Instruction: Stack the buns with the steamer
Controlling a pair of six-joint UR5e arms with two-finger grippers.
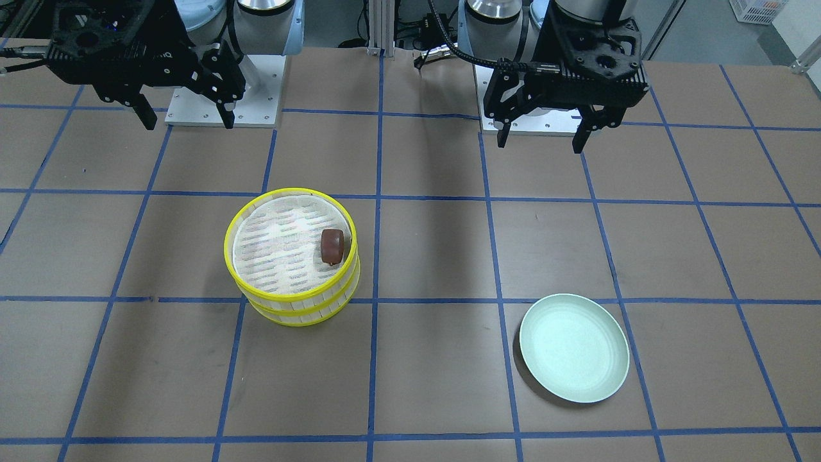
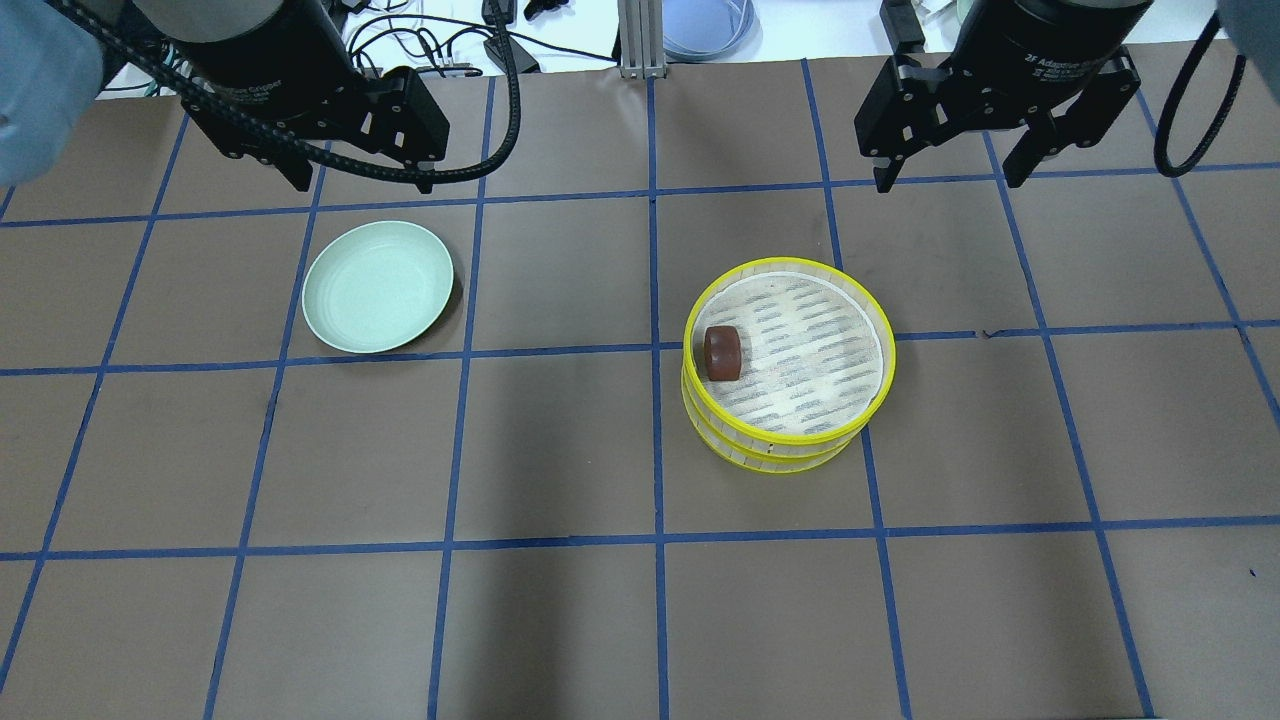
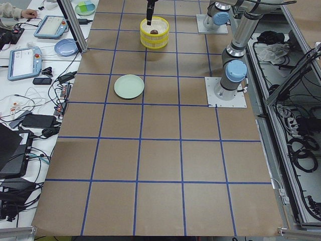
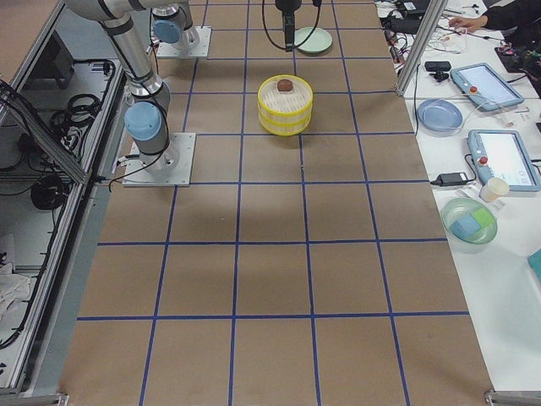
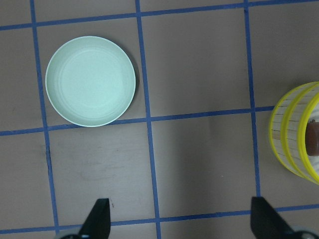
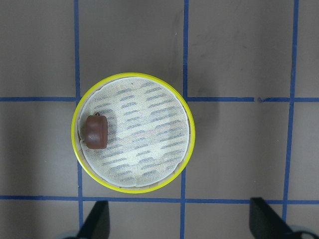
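We show the steamer (image 2: 800, 438) on the brown counter (image 2: 560, 450), in the robot's right half, as two yellow-rimmed trays: the upper tier (image 1: 228, 247) sits on the lower tier (image 1: 301, 321), and both stand level. One bun, the dark reddish-brown bun (image 2: 722, 352), lies on the white slotted floor of the upper tier. It rests close against the rim, on the side that faces the plate (image 2: 378, 287). The pale green plate lies flat in the robot's left half, well apart from the steamer, with blue tape lines (image 2: 650, 300) crossing the counter between them. We see the left gripper (image 2: 362, 185) raised above the counter near the robot's base, on the base side of the plate. Its jaws are spread wide with nothing between them. In the left wrist view, the two dark jaw tips appear at the lower edge, far apart, with the plate ahead of them and the steamer's slatted side at the view's right edge. The right gripper (image 2: 947, 185) hangs likewise near the base, on the base side of the steamer and clear of it. Its jaws are also spread wide and empty. In the right wrist view, the steamer lies ahead of and between the two jaw tips, with the bun at the left of the tray floor.
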